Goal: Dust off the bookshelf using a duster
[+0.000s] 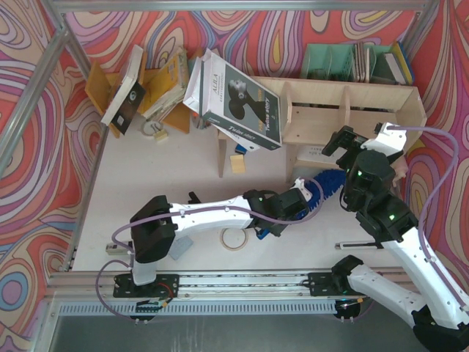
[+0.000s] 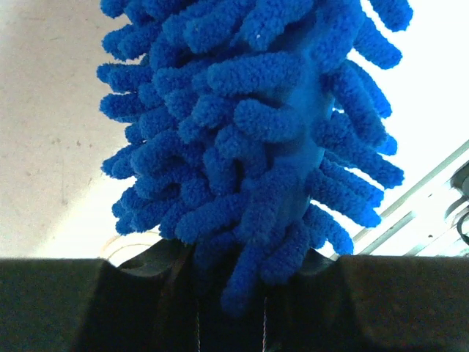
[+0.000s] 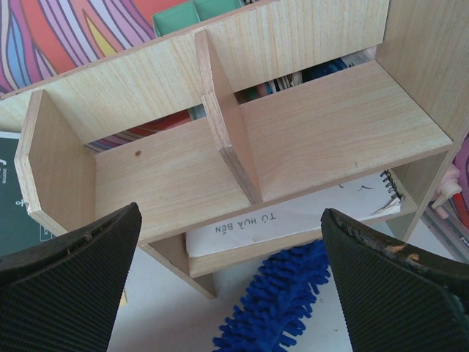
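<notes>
The pale plywood bookshelf (image 1: 352, 110) stands at the back right, with upright dividers and a lower shelf; it fills the right wrist view (image 3: 308, 139). The fluffy blue duster (image 1: 322, 185) lies slanted in front of its legs, its tip near the lower shelf. My left gripper (image 1: 293, 205) is shut on the duster's near end; in the left wrist view the duster (image 2: 249, 125) rises from between my jaws, and the handle is hidden. My right gripper (image 1: 343, 144) is open and empty above the shelf's front edge, with the duster (image 3: 278, 308) below it.
A large black-and-white book (image 1: 238, 99) leans against the bookshelf's left end. An orange-yellow book rack (image 1: 150, 88) stands at the back left, and a teal file organiser (image 1: 337, 62) behind the bookshelf. Tape rolls (image 1: 234, 239) lie on the table. A white booklet (image 3: 293, 216) lies on the lower shelf.
</notes>
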